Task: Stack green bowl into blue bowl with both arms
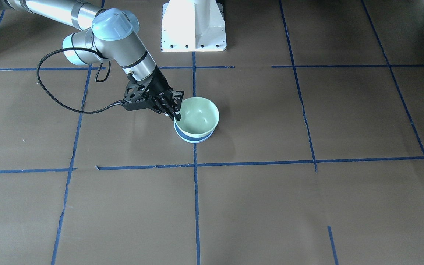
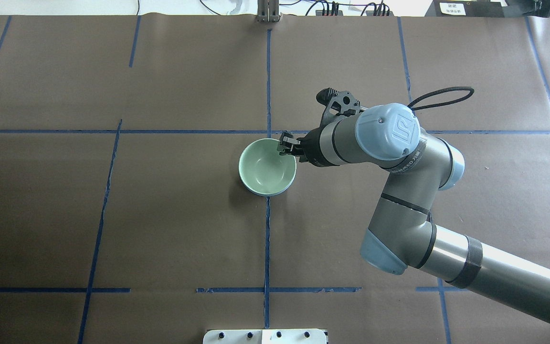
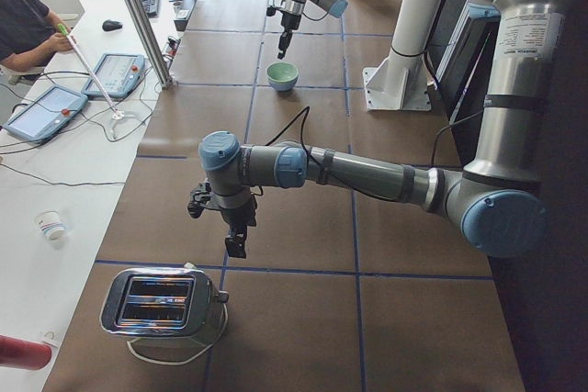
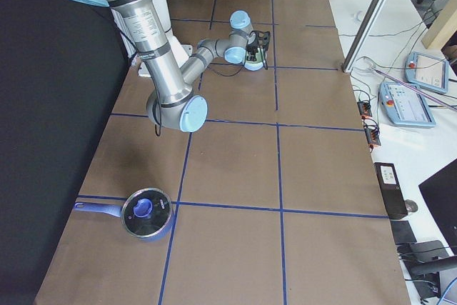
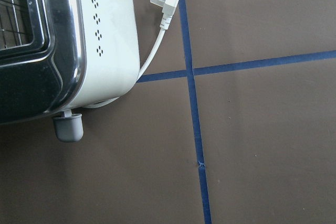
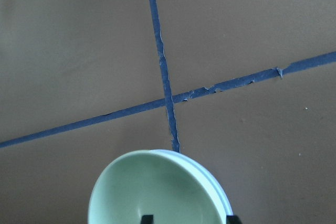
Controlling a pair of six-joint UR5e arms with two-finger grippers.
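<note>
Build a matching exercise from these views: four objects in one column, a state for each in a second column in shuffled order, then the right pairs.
Objects
1. green bowl
2. blue bowl
3. toaster
4. saucepan

States
A. covered by a glass lid
B. sits nested inside another bowl
C. its white plug lies loose beside it
D. holds another bowl, so only a band of its wall shows

Pairs: 1-B, 2-D, 3-C, 4-A
</note>
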